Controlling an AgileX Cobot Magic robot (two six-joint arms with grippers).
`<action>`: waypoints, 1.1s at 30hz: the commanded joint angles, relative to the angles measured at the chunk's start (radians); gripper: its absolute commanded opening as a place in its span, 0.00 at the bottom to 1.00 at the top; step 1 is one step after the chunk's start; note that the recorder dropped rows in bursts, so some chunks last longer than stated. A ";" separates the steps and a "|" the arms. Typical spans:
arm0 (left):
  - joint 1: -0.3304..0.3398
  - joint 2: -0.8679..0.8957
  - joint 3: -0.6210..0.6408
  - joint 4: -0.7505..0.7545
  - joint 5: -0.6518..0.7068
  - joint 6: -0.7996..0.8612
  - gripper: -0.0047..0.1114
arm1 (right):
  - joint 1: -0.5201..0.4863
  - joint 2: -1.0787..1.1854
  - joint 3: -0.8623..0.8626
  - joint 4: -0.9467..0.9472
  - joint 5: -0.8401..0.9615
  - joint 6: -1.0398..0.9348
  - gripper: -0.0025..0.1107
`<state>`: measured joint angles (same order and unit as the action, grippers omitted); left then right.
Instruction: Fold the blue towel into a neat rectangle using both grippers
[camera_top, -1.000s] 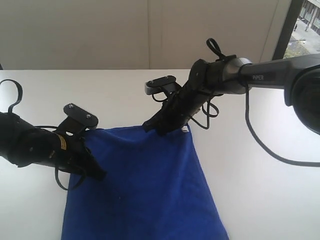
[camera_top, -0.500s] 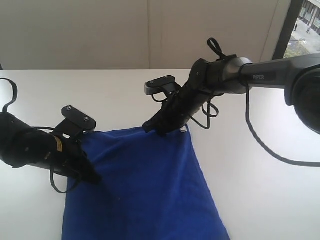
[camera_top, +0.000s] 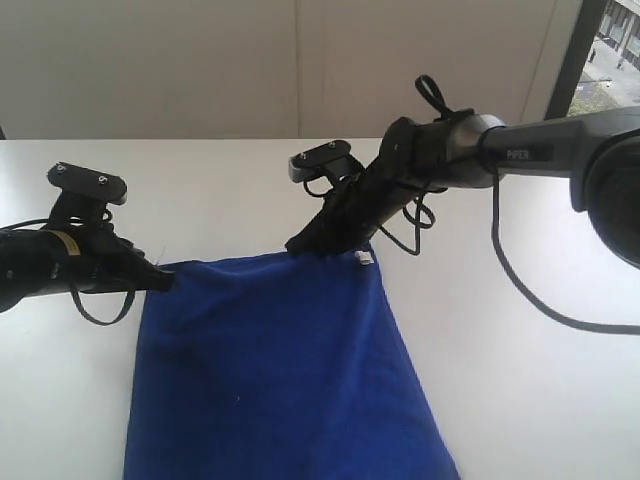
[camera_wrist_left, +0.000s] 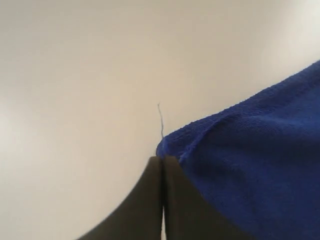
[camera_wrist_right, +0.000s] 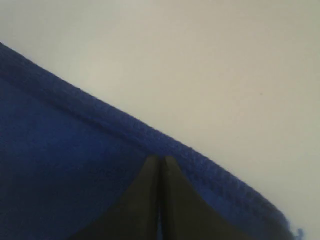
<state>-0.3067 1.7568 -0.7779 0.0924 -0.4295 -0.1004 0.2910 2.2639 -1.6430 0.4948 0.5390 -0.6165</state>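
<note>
A deep royal-blue terry-cloth towel (camera_top: 280, 370), a long rectangular sheet, lies on a plain white tabletop (camera_top: 500, 380) with its far edge lifted. Its long axis appears to run from the far edge toward the exterior camera, and its near end passes out of the bottom of that view.

Two black jointed robot arms meet the towel at its far edge. The left end effector (camera_top: 160, 281) reaches in from the left, and its tip touches the far left corner. The right end effector (camera_top: 300, 246) slants down from the right onto the far hem. It sits a little inward of the far right corner, where a small white tag (camera_top: 365, 258) shows.

Both are clenched: in each wrist view the two black fingers (camera_wrist_left: 145, 200) press together with no gap. The left tip sits at the corner's point, and the right tip rests over cloth just inside the hem. The left has cloth nipped; whether the right has cannot be told.

From both end effectors the whole body of the towel lies toward the camera. A fold would therefore likely carry the far edge along the long axis to the unseen near end. The left end effector is squarely on its corner, while the right one is off its corner.
</note>
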 joint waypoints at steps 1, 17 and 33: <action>0.005 0.000 0.009 -0.010 0.014 -0.018 0.04 | 0.004 0.026 -0.001 0.008 0.000 -0.032 0.02; 0.005 0.000 0.009 -0.008 0.035 -0.039 0.04 | -0.064 0.032 -0.001 -0.289 -0.112 0.221 0.02; -0.094 -0.260 -0.147 0.183 0.648 0.064 0.04 | -0.047 -0.280 0.005 -0.294 0.313 -0.145 0.02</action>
<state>-0.3514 1.5615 -0.8787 0.2584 0.0537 -0.1329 0.2343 2.0651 -1.6430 0.2076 0.6225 -0.6180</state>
